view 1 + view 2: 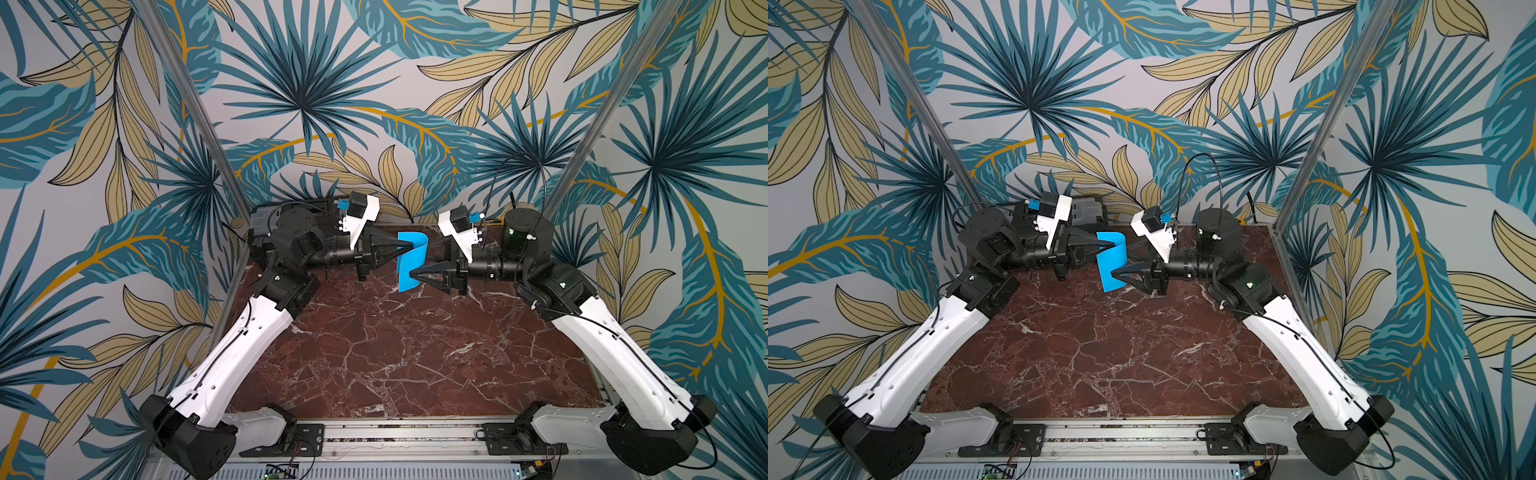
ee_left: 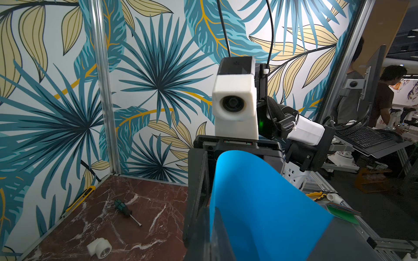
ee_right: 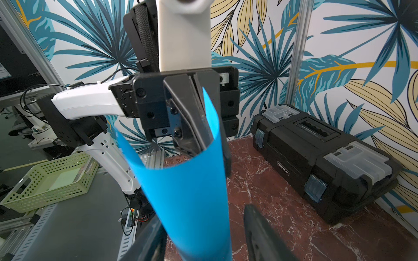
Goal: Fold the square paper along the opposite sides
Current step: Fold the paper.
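Busy with the bending step: holding the square paper [image 1: 420, 255] up and curving one side round toward the opposite side, with no crease made so far. Pinched flat at one edge between the pressed-together fingers of the left gripper [image 1: 409, 248], plain to see in the right wrist view. Faced from the other way by the right gripper [image 1: 411, 274], with its two fingers [image 3: 260, 226] spread apart, one on each side of the sheet, and not squeezing it. Hanging in the air right between the two gripper tips, just in front of both, up off the red marble table [image 1: 395, 353] as far as can be told. Next, most likely: close the right fingers softly on the loose edge, line that edge up with the pinched one, then lay both down together and press along the bend. Slow, gentle squeezing needed here, for fear of slipping or crumpling such thin stuff. Bright sky-blue, plain, with no marks. Thin and floppy, curled into a soft S-like bend in both top views, wrapped like a scoop around the left fingers. Smooth all over, with no sharp fold line anywhere to see. Far smaller than the black toolbox [image 3: 321, 156] standing beyond the left gripper, well apart from the sheet.
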Controlling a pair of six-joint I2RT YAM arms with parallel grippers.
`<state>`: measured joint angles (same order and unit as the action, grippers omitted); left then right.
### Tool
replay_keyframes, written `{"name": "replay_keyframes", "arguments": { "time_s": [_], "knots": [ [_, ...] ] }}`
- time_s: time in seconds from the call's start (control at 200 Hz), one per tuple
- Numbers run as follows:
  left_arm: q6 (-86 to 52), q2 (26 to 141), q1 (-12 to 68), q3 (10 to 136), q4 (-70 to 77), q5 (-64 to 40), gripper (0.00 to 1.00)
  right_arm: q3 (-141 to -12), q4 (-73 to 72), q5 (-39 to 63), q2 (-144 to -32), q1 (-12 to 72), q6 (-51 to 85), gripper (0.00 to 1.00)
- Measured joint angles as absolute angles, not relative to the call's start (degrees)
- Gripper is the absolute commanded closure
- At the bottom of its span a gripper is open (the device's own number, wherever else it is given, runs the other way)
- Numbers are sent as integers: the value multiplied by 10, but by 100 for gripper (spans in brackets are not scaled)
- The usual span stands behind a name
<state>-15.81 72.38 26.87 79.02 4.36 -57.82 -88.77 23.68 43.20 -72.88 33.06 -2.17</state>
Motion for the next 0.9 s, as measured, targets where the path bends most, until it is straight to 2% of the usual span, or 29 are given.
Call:
{"name": "replay_keyframes", "arguments": {
  "time_s": [0.901],
  "knots": [
    [-158,724,269,790,40,-578,100,-888,239,429,-729,331,-24,59]
  ]
}}
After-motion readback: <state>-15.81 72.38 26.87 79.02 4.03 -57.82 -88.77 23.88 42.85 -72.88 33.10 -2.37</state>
